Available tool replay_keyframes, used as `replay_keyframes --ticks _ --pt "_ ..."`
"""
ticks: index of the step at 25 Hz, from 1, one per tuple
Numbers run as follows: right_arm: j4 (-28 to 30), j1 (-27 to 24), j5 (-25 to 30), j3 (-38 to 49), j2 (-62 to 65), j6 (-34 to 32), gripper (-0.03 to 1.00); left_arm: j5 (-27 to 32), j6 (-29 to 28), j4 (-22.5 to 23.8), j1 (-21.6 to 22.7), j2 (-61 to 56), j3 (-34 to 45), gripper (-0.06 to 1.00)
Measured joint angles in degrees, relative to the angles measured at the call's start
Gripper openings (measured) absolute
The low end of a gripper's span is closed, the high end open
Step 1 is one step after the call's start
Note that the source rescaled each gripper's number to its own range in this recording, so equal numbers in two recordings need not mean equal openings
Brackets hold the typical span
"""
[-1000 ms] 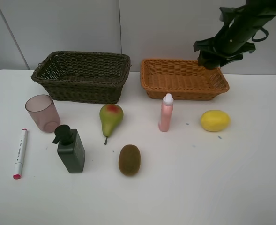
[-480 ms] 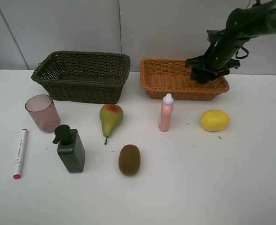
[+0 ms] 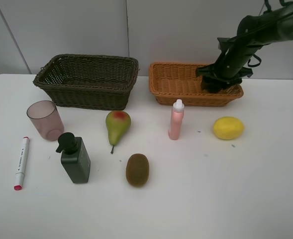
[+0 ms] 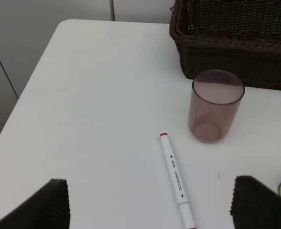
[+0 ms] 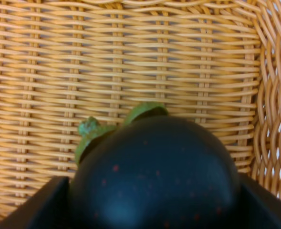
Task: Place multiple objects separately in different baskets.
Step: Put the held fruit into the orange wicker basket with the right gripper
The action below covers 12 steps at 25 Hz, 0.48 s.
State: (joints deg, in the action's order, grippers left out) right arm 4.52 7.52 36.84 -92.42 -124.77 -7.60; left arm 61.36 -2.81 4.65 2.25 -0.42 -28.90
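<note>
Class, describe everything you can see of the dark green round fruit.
The dark green round fruit looks smooth and nearly black, with faint red specks and a curled, lighter green leafy stalk. It is gripped between the fingers of the right end effector, inside the orange-tan basket, over its woven floor near a side wall. Whether it touches the weave cannot be told.

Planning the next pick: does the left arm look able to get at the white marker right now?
Probably yes. The left gripper is open and empty close to the marker, which lies flat on bare table, apart from the cup.
</note>
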Motion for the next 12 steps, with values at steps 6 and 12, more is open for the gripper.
replay_keyframes --ticks 6,12 --pt "0.11 0.00 0.00 0.00 0.00 0.28 0.64 0.00 0.00 0.00 0.00 0.00 0.00 0.89" --pt "0.28 0.00 -0.11 0.00 0.00 0.92 0.99 0.00 0.00 0.00 0.00 0.00 0.00 0.89"
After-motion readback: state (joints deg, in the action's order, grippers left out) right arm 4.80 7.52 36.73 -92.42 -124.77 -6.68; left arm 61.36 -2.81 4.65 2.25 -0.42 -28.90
